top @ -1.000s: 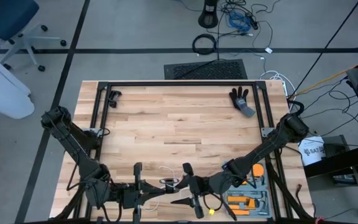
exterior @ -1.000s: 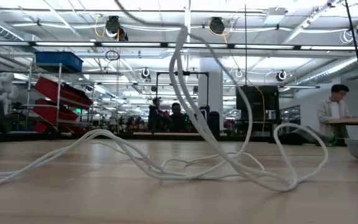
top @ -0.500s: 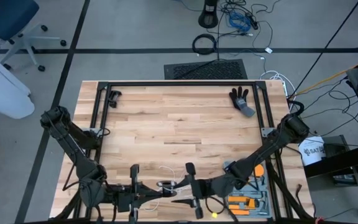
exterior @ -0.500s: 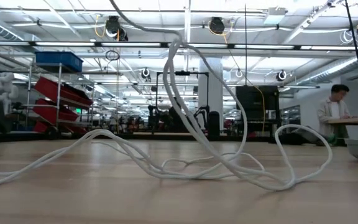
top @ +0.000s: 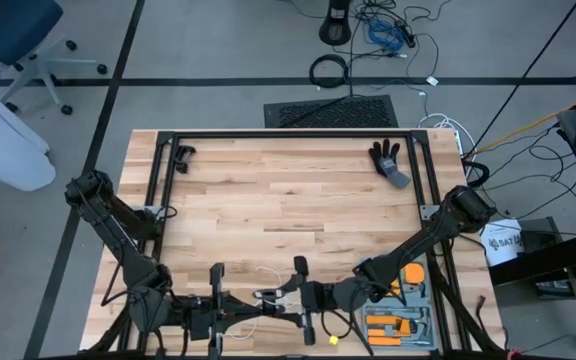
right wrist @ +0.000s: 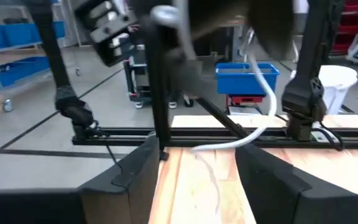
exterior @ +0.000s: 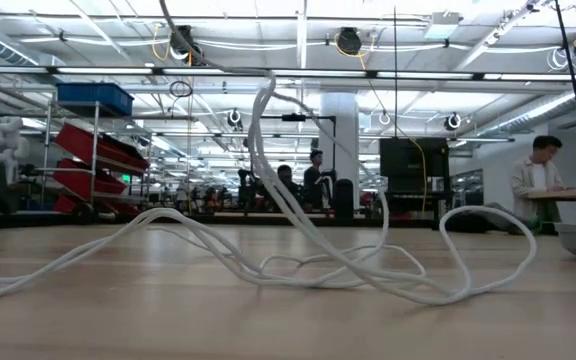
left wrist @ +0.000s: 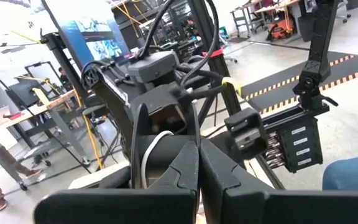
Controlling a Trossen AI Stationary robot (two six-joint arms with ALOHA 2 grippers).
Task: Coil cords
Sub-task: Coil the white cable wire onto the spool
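Observation:
The white cord (exterior: 268, 140) rises from several loose loops (exterior: 368, 275) that lie on the table near its near edge; a bit of it shows in the high view (top: 265, 272). My left gripper (top: 249, 313) is shut (left wrist: 197, 158) at the near edge, pointing toward the table's right. My right gripper (top: 280, 293) faces it, open (right wrist: 197, 180), and a strand of cord (right wrist: 253, 134) sags in front of its fingers. I cannot make out the black reel. My left gripper is shut on the cord, but its own fingers hide the place of contact. The cord (right wrist: 263, 87) hangs slack below it, and its lower loops (exterior: 298, 270) rest on the table.
A black metal frame (top: 288, 135) borders the wooden table. A black glove (top: 388, 160) lies at the far right and a small black part (top: 181, 155) at the far left. A tray of orange tools (top: 398, 322) sits at the near right. People stand in the room behind (exterior: 543, 180).
The raised strand of the cord has swung toward the table's left while the loops on the table have stayed roughly in place. My right gripper has shifted slightly toward the table's far edge.

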